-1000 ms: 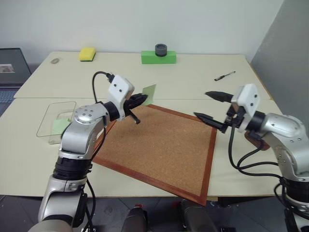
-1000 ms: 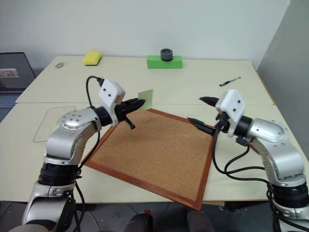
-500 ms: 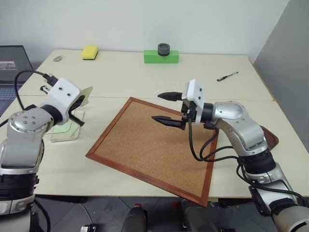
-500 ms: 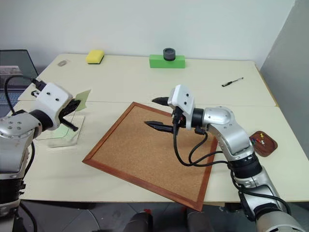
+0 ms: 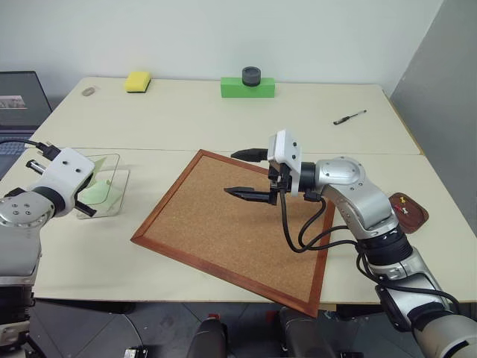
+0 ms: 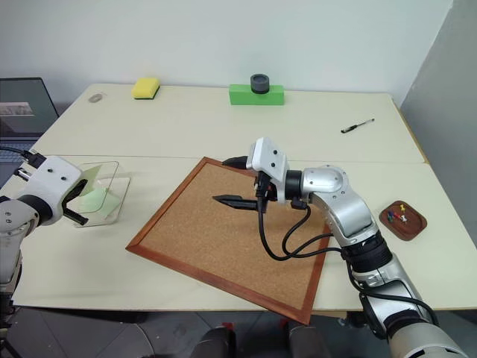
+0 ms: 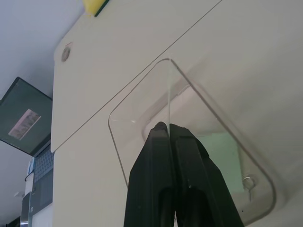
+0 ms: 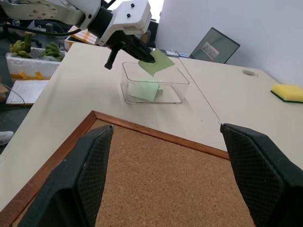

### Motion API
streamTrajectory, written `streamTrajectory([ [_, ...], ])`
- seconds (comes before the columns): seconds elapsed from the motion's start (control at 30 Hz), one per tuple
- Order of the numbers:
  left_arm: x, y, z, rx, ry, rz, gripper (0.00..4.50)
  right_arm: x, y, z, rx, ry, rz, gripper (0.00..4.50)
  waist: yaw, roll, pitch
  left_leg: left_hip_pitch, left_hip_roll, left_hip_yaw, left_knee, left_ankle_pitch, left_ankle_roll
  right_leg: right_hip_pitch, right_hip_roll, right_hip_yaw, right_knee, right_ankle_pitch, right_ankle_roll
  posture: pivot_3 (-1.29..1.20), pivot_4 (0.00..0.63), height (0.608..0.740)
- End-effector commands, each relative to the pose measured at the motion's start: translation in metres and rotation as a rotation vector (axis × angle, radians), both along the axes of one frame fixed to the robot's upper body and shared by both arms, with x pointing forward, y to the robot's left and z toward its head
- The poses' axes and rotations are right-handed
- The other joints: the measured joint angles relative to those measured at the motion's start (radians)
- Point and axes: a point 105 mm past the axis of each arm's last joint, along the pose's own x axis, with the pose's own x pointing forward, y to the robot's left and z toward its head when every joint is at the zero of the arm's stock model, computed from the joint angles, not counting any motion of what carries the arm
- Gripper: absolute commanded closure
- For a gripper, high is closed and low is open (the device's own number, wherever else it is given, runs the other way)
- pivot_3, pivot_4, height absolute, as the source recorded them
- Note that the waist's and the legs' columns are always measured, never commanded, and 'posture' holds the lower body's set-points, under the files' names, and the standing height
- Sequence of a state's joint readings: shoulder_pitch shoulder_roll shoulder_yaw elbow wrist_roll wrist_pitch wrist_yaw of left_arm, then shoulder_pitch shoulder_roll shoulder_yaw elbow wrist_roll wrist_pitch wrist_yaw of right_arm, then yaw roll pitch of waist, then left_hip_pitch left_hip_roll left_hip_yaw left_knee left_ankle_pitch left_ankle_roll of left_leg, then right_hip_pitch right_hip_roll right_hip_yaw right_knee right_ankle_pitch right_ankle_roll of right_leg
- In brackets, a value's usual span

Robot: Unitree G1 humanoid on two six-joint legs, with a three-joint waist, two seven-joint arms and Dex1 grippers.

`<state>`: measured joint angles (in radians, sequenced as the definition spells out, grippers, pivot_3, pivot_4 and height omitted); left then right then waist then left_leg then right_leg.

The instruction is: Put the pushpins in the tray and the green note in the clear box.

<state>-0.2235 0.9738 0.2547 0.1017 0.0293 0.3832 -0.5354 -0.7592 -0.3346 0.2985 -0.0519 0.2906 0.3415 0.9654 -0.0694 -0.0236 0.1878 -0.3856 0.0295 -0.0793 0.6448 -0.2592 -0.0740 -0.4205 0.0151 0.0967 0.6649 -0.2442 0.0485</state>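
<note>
The left tool (image 8: 142,53) pinches the green note (image 8: 156,62) by one corner, holding it just above the clear box (image 8: 155,87) on the bench (image 5: 223,119), where another green slip lies. The right tool (image 5: 244,173), fingers spread, hangs over the corkboard (image 5: 238,224), well apart from both. The pushpins (image 6: 402,217) lie in the tray (image 6: 403,221).

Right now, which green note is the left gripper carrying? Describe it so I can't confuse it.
Start at the clear box left of the corkboard. The held green note is above it, pinched in the shut left gripper. A second green slip lies flat inside.
</note>
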Motion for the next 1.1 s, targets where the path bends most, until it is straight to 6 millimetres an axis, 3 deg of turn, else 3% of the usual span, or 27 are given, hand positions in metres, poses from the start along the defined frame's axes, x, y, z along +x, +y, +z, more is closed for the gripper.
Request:
streamTrajectory([
  [0.03, -0.001, 0.014, 0.026, 0.076, -0.081, 0.034, 4.50, -0.008, 0.004, 0.009, 0.006, -0.044, 0.037, 0.67, 0.000, 0.000, 0.000, 0.000, 0.000, 0.000, 0.000, 0.000, 0.000, 0.000, 0.000, 0.000, 0.000, 0.000, 0.000, 0.00, 0.150, 0.740],
  [0.23, -0.003, 0.022, 0.036, 0.070, -0.126, 0.063, 4.50, -0.011, 0.006, 0.007, 0.006, -0.038, 0.052, 0.67, 0.001, 0.000, 0.000, 0.000, 0.000, 0.000, 0.000, 0.000, 0.000, 0.000, 0.000, 0.000, 0.000, 0.000, 0.000, 0.00, 0.150, 0.740],
  [0.47, -0.003, 0.023, 0.016, 0.034, -0.073, 0.068, 4.50, -0.013, 0.009, 0.006, 0.005, -0.034, 0.062, 0.67, 0.001, 0.000, 0.000, 0.000, 0.000, 0.000, 0.000, 0.000, 0.000, 0.000, 0.000, 0.000, 0.000, 0.000, 0.000, 0.00, 0.150, 0.740],
  [0.9, 0.001, 0.017, 0.012, -0.023, -0.070, 0.056, 1.87, -0.014, 0.008, 0.004, -0.002, -0.028, 0.058, 0.65, 0.000, 0.000, 0.000, 0.000, 0.000, 0.000, 0.000, 0.000, 0.000, 0.000, 0.000, 0.000, 0.000, 0.000, 0.000, 0.00, 0.150, 0.740],
  [1.1, 0.003, -0.004, 0.021, -0.151, -0.077, -0.023, 0.60, -0.014, 0.006, 0.004, -0.005, -0.031, 0.059, 0.65, 0.001, 0.000, 0.000, 0.000, 0.000, 0.000, 0.000, 0.000, 0.000, 0.000, 0.000, 0.000, 0.000, 0.000, 0.000, 0.00, 0.150, 0.740],
])
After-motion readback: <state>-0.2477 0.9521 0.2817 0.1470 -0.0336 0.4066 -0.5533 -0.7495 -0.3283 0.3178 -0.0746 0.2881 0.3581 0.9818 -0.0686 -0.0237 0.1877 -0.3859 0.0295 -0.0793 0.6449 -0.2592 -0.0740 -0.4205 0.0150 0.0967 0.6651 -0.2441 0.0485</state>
